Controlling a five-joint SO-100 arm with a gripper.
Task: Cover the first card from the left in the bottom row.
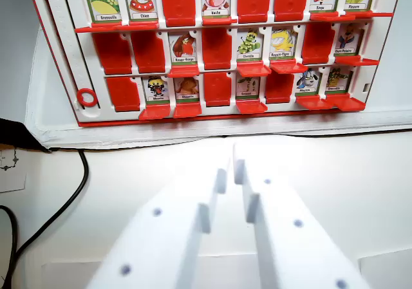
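White tabletop (360, 173), black cable (82, 173)

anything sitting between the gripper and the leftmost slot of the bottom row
Nothing visible does. Bare white table lies between the gripper and the board's bottom-left slot, whose flap already shows red. The black cable runs off to the wrist view's left, clear of that path.

The game board (64, 57) looks like glossy moulded plastic — white frame, red flaps. Its cards (247, 86), toward twelve o'clock, seem printed paper. The gripper (230, 168) is matt white plastic; the black cable (82, 173) at nine o'clock — smooth rubbery sheath.
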